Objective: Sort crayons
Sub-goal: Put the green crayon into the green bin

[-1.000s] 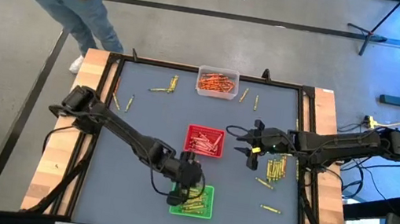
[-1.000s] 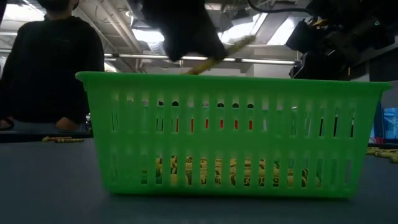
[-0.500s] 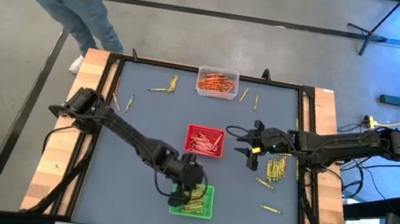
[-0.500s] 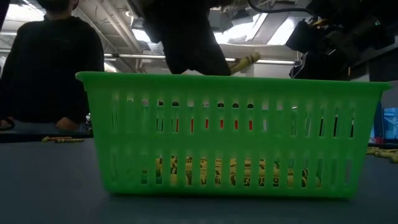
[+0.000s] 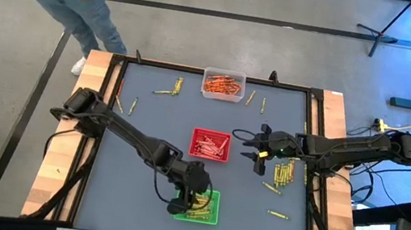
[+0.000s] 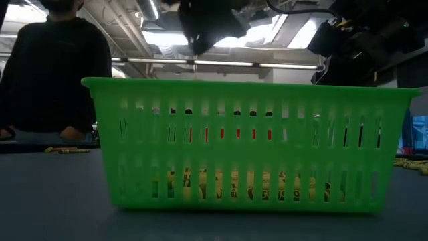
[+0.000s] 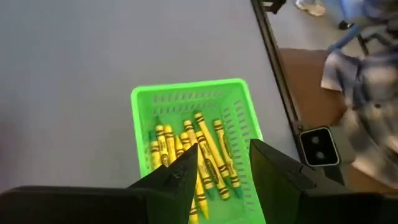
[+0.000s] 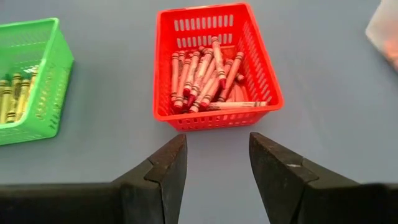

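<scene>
A: Crayons, yellow ones, lie loose on the surface at 3 o'clock in the high view. The left gripper hangs over the green tray at 6 o'clock.

B: Left wrist view: its fingers are spread with nothing between them, and yellow crayons lie in that tray. Lift straight up, I think.

A: Right wrist view: the right gripper stands spread and empty before the red tray, which holds red crayons.
</scene>
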Robot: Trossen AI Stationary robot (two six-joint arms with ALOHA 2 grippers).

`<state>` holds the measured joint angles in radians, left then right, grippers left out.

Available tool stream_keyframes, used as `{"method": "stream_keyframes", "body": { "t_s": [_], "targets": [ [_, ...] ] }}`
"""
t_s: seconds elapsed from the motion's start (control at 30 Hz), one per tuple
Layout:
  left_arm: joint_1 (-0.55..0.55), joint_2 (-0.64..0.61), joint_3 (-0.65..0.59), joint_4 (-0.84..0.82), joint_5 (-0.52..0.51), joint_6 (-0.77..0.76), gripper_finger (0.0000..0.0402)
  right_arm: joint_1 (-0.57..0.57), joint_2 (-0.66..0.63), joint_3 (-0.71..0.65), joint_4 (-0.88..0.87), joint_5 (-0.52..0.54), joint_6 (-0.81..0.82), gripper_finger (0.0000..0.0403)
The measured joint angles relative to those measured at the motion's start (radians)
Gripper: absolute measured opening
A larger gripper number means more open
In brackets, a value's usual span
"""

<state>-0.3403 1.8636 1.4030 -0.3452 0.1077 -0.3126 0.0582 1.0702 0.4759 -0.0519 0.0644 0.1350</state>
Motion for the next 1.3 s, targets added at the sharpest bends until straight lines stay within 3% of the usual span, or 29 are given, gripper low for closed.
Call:
{"method": "stream_keyframes", "body": {
  "t_s": [0.27,0.5,0.67,0.87,1.1,1.3],
  "targets": [
    [0.038,-0.112,0.085,-0.289,-0.288,0.038,0.0127,0.000,0.000,0.000,0.001,-0.014,-0.001,0.0170],
    [0.166,-0.210,0.084,-0.510,-0.377,0.053,0.0127,0.000,0.000,0.000,0.000,-0.013,-0.001,0.0170],
    [0.341,-0.224,0.083,-0.641,-0.379,0.079,0.0127,0.000,0.000,0.000,0.002,0.001,-0.010,0.0170],
    [0.579,-0.224,-0.002,-0.649,-0.342,0.151,0.0127,0.000,0.000,0.000,0.000,0.040,-0.010,0.0170],
    [0.808,-0.228,-0.175,-0.575,-0.190,0.312,0.0127,0.000,0.000,0.000,0.005,0.040,-0.010,0.0170],
    [0.975,-0.228,-0.303,-0.489,-0.175,0.460,0.0127,0.000,0.000,0.000,0.010,0.042,-0.010,0.0170]
  ]
}}
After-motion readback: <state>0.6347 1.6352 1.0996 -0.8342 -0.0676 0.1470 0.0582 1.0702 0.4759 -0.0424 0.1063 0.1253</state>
